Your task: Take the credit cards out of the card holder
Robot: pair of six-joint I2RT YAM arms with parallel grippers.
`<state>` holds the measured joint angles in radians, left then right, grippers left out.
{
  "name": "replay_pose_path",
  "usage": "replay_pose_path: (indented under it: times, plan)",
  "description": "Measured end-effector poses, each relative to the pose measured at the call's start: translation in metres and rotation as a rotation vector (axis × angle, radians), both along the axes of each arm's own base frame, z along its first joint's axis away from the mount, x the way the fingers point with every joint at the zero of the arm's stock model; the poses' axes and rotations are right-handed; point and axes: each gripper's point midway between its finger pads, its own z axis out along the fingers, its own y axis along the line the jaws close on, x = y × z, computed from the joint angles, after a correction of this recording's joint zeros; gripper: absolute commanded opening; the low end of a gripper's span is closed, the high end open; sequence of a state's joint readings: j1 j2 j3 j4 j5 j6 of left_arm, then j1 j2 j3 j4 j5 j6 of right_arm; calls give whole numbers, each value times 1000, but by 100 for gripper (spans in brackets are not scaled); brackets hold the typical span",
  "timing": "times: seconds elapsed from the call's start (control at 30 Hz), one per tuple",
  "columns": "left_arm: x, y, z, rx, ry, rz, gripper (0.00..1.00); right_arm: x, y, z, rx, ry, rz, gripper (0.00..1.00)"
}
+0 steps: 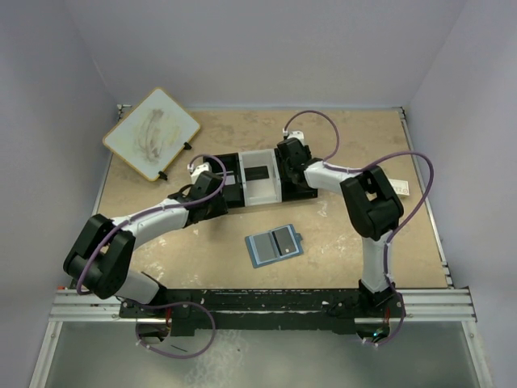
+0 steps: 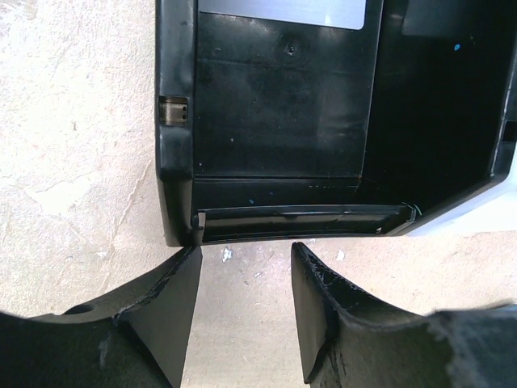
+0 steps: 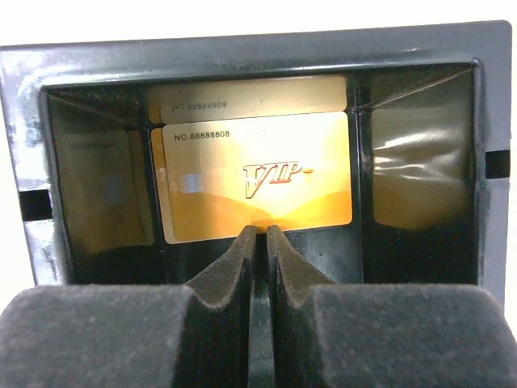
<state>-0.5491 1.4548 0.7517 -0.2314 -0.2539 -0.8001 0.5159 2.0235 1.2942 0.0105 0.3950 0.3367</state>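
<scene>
The blue card holder (image 1: 274, 245) lies open and flat on the table, in front of the tray, with a darker grey rectangle on its right half. A gold VIP card (image 3: 257, 178) lies face up in the right black compartment of the tray (image 1: 303, 191). My right gripper (image 3: 262, 229) is shut and empty, its tips at the card's near edge. My left gripper (image 2: 245, 252) is open and empty over bare table just before the tray's left black compartment (image 2: 178, 153). A silver card (image 2: 283, 11) shows at the far end of that compartment.
The tray's white middle compartment (image 1: 245, 191) holds a dark card (image 1: 258, 172). A framed white board (image 1: 151, 132) lies at the back left. A small white printed card (image 1: 401, 187) lies at the right, beside the right arm.
</scene>
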Motion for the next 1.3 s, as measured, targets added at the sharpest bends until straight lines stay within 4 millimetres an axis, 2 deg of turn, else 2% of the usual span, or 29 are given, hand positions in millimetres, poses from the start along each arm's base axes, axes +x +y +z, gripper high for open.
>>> replay_pose_path:
  times: [0.3, 0.37, 0.4, 0.47, 0.53, 0.57, 0.7, 0.73, 0.8, 0.9, 1.0, 1.1, 1.3]
  plan:
    - [3, 3, 0, 2, -1, 9, 47, 2, -1, 1, -3, -1, 2, 19]
    - [2, 2, 0, 0, 2, 0, 48, -2, 0, 4, 10, 18, 16, 24]
    - [2, 1, 1, -5, 2, -5, 49, -6, 1, 6, 16, 31, 26, 30]
    - [1, -2, 4, -23, 0, -17, 51, -14, 2, 20, 40, 37, 44, 37]
    - [0, -7, 13, -57, -16, -33, 52, -21, 4, 48, 77, 12, 66, 39]
    - [0, -10, 19, -78, -29, -43, 52, -24, 5, 70, 105, -21, 74, 40]
    - [-8, -20, 38, -164, -68, -87, 54, -40, 7, 134, 212, -130, 109, 42]
    - [-11, -23, 41, -188, -74, -100, 55, -48, 8, 143, 245, -145, 124, 42]
    - [-18, -29, 44, -229, -77, -128, 56, -68, 11, 149, 310, -143, 153, 43]
    - [-30, -43, 46, -264, -70, -193, 58, -110, 11, 127, 399, -67, 169, 46]
    - [-43, -66, 45, -260, -65, -291, 58, -160, 6, 93, 467, 51, 160, 48]
    - [-53, -91, 37, -235, -41, -396, 58, -205, 1, 70, 542, 151, 149, 49]
    - [-52, -114, 19, -204, -15, -472, 59, -260, -2, 44, 669, 278, 138, 50]
